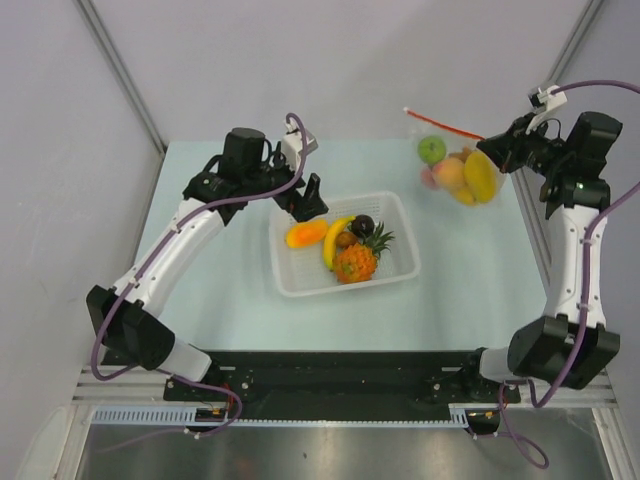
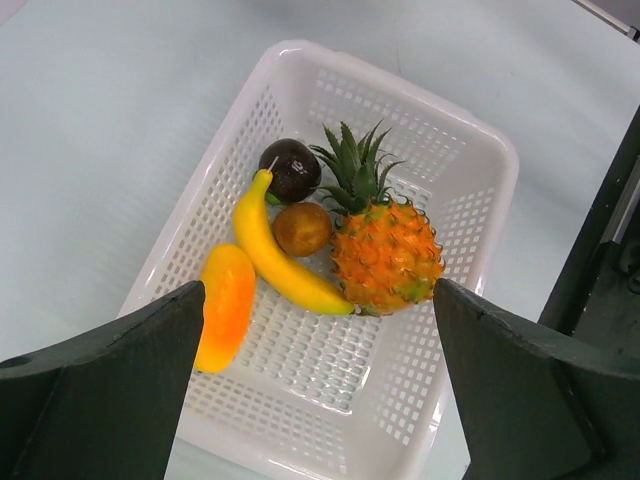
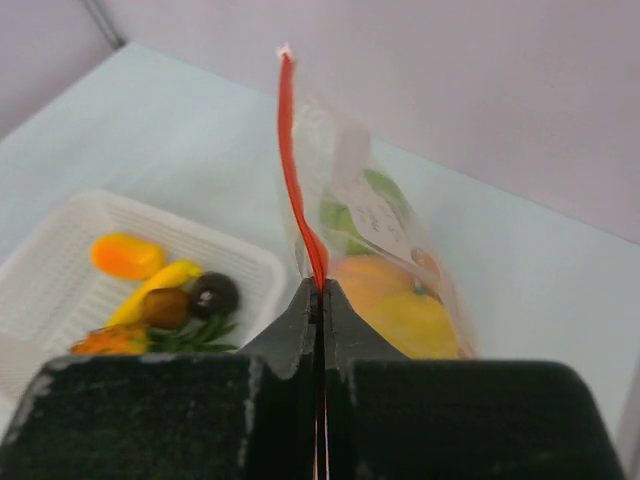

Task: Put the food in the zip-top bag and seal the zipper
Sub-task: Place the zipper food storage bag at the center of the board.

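Left fingers (image 2: 110, 390): spread as wide as they go, holding nothing. The left gripper (image 1: 308, 200) hangs over the left end of the white basket (image 2: 480, 200).
Right fingers (image 3: 300, 335): pressed fully together on the zipper (image 3: 290, 170). The right gripper (image 3: 320, 300) holds the strip on edge.
Zip-top bag (image 1: 460, 175): at the far right corner of the surface (image 1: 220, 300), hanging below the strip, with green, orange and yellow pieces inside.
Food not yet bagged: orange-yellow fruit (image 2: 225, 305), banana (image 2: 275, 260), pineapple (image 2: 385, 255), brown round fruit (image 2: 302, 228) and dark purple fruit (image 2: 290, 170), all in the basket at mid-surface.
Key relation: the orange-yellow fruit lies below the open fingers, close to the left one. Its long axis runs across the line they close along, so you would be gripping its narrow width.
Banana axis: oblique to that line, touching the pineapple at one end.
Nearer arm: the left, by a wide margin; the right is occupied with the bag.
Left arm pose: elbow out over the left side, wrist high above the basket, tipped more sideways than down.
Judgement: descend, with a small shift towards the left finger's side.
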Available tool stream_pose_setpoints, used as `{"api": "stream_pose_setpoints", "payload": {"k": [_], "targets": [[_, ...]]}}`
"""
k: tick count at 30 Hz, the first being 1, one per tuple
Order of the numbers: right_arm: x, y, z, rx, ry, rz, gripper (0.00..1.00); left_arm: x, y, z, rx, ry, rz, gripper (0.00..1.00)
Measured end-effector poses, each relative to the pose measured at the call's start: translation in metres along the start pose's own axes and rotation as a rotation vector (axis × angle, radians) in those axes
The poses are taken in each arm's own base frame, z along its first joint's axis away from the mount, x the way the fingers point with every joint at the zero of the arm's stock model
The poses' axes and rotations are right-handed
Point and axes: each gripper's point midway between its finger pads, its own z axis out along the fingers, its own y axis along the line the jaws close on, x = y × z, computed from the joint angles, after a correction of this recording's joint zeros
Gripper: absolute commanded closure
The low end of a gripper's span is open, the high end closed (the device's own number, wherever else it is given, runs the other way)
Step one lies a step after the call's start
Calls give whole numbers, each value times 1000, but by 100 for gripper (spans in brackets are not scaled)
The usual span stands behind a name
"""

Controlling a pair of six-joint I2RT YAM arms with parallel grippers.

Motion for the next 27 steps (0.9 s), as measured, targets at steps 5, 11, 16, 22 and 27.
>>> {"api": "stream_pose_setpoints", "payload": {"k": [5, 11, 16, 22, 27], "targets": [[20, -78, 31, 83, 30, -63, 100, -1, 6, 7, 8, 5, -8, 0], [69, -130, 52, 77, 108, -108, 100, 1, 11, 13, 20, 14, -11, 0], [111, -99, 42, -81, 224, -252, 100, 1, 10, 13, 29, 12, -12, 0], [212, -11, -12, -320, 440, -279, 100, 9, 9, 16, 37, 25, -22, 0], [286, 40, -73, -434, 614, -214, 100, 10, 9, 16, 37, 28, -24, 0]]}}
